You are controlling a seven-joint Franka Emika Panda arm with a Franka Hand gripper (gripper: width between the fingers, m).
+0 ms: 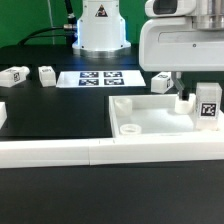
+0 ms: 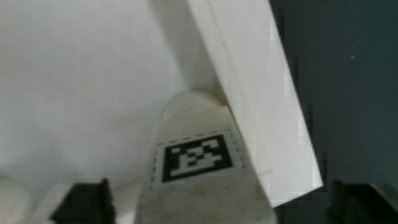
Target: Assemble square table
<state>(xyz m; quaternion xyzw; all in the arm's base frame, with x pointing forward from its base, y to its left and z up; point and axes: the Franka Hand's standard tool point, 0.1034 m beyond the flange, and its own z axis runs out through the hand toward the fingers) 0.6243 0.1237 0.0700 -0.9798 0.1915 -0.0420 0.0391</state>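
The large flat white plastic square slab (image 1: 150, 112) (image 2: 89, 80) lies on the black table (image 1: 50, 115), toward its front edge on the exterior view's right, against the long white border bar (image 1: 60, 150). One short white leg with a black-and-white tag (image 1: 207, 106) (image 2: 199, 150) stands upright at the slab's corner on that side, close to its edge. I cannot tell whether it is fully seated.

The two-finger gripper (image 1: 190, 95) (image 2: 222, 205) is down around the leg's upper part with its jaws spread wide, holding nothing. The wrist view shows the dark fingertips (image 2: 89, 200) either side of the leg, well clear of it.

The leg's long axis is vertical, in line with the gripper's approach and centred between the jaws. Closing the fingers should grip it, I'd say.
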